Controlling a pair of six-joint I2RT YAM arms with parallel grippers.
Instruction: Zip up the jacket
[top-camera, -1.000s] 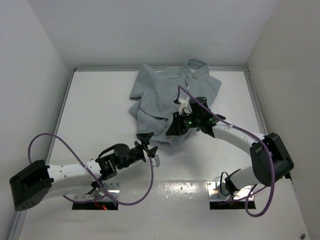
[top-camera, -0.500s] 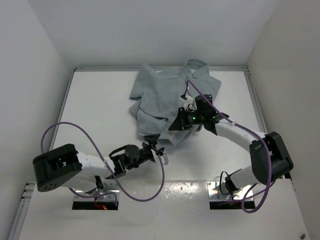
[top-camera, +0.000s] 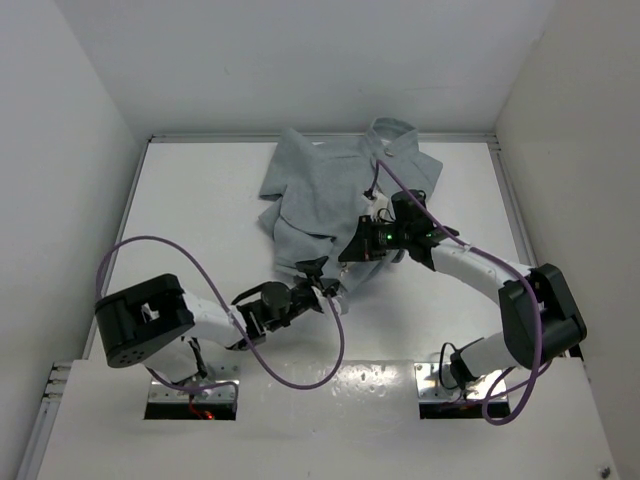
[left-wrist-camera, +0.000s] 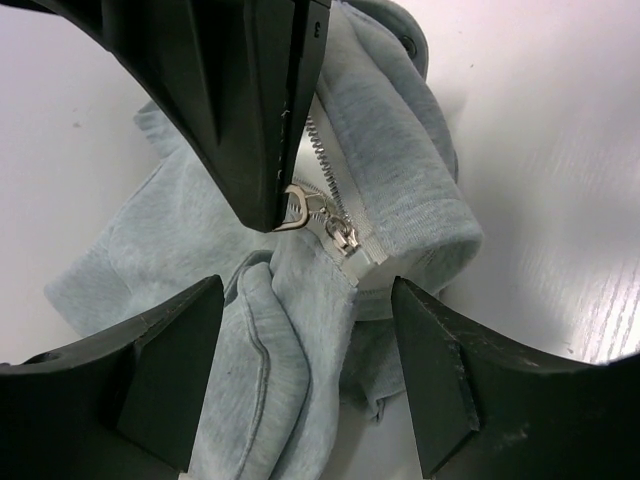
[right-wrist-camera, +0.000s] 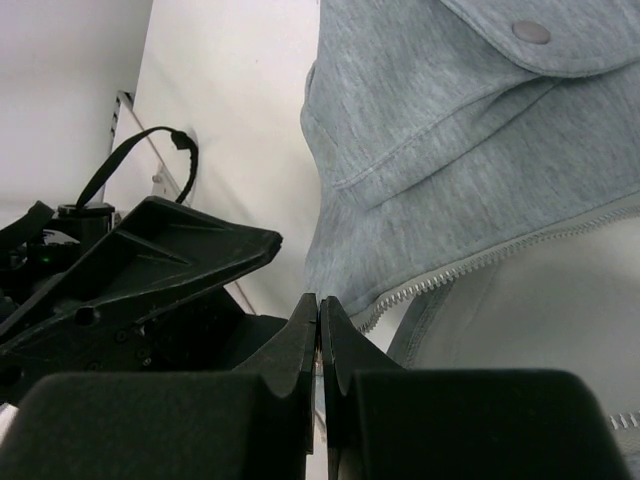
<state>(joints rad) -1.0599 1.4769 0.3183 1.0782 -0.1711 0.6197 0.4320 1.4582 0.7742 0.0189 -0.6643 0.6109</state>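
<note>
The light grey jacket (top-camera: 335, 190) lies crumpled at the back middle of the table, with its zipper teeth (left-wrist-camera: 325, 165) and slider (left-wrist-camera: 345, 240) near the bottom hem. My right gripper (top-camera: 352, 250) is shut on the metal zipper pull (left-wrist-camera: 293, 208), and its fingers are pressed together in the right wrist view (right-wrist-camera: 320, 320). My left gripper (top-camera: 325, 287) is open, with its fingers (left-wrist-camera: 165, 370) on either side of the folded hem (left-wrist-camera: 290, 340) just below the slider, not closed on it. A metal snap (right-wrist-camera: 530, 32) shows on a flap.
White walls close in the table (top-camera: 200, 220) on the left, back and right. The purple cables (top-camera: 330, 360) of both arms loop over the near part of the table. The two grippers are very close together at the jacket's near edge.
My left arm has swung right and forward, bringing its open gripper up to the jacket's hem. My right gripper shifted slightly back early on and has since stayed still.
</note>
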